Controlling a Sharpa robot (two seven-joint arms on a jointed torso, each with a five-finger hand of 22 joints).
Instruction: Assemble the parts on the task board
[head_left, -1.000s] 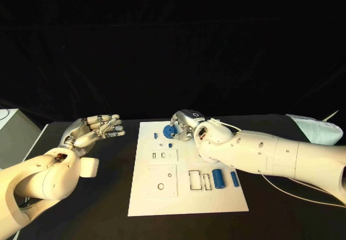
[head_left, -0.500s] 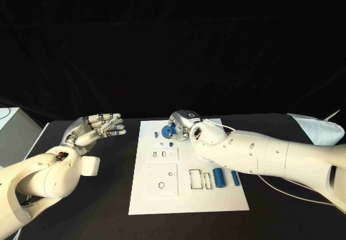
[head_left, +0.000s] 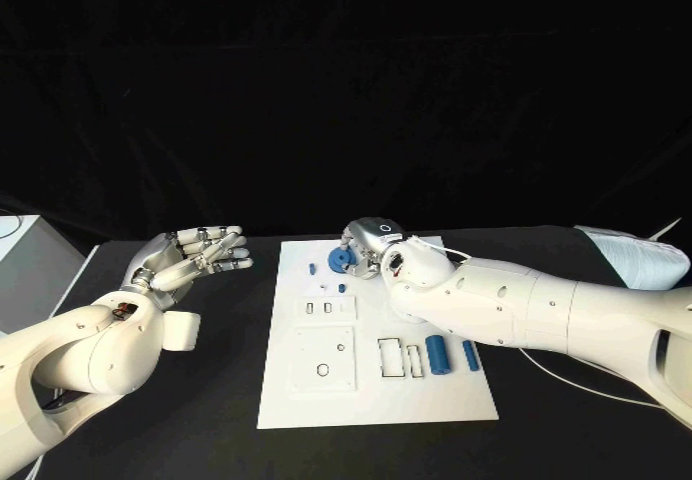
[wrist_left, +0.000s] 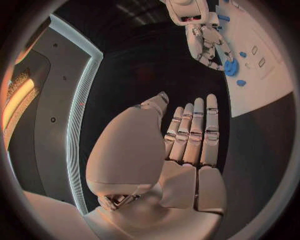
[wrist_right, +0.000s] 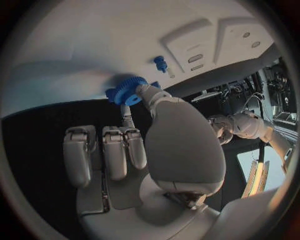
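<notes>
Reaching to the task board's (head_left: 433, 400) twelve o'clock edge, the right hand (head_left: 378, 247) pinches the blue gear (head_left: 340, 262); at nine o'clock, the left hand (head_left: 188, 262) hovers, fingers extended, holding nothing.

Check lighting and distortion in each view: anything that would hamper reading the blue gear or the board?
Head view: evenly lit, black backdrop, task board bright but its outlines legible, blue gear partly hidden by the right hand. Left wrist view: fisheye bends the board's edge; warm glow at the rim. Right wrist view: board curved, gear sharp.
</notes>
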